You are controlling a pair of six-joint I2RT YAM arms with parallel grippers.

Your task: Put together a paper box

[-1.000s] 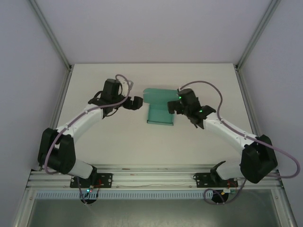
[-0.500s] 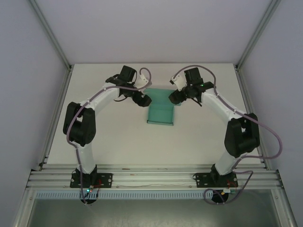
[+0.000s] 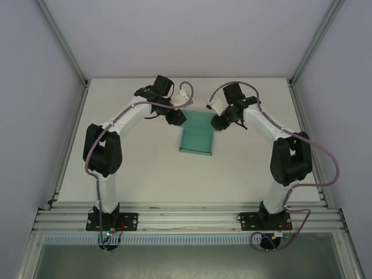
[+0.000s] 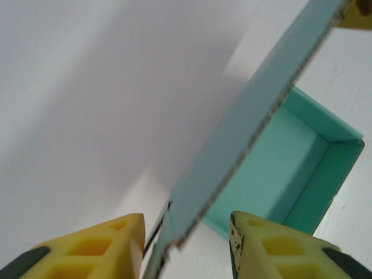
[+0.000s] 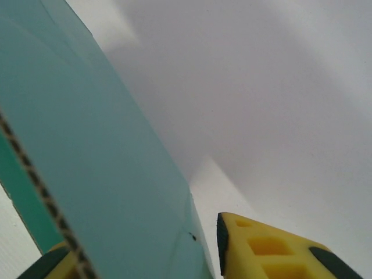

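**Both grippers set at the raised flap of the teal box**

The paper box sat open on the white table, between the two arms. Its back flap stood up at the far end. The left gripper was at the flap's left end and the right gripper at its right end, with the tray of the box lying on the near side of the flap and below both.

In the left wrist view, the flap's raw edge ran slantwise through the gap between the yellow fingertips. It passed just beside the left-hand one, and a clear gap remained to the other. Those jaws stood apart around the flap and were not pinching it. The green inside of the tray showed past the jaws, to the right of the flap.

In the right wrist view, the flap filled the left of the gap and overlapped one fingertip. The other fingertip stood just beside the card. I could not tell whether those jaws pressed on the flap.
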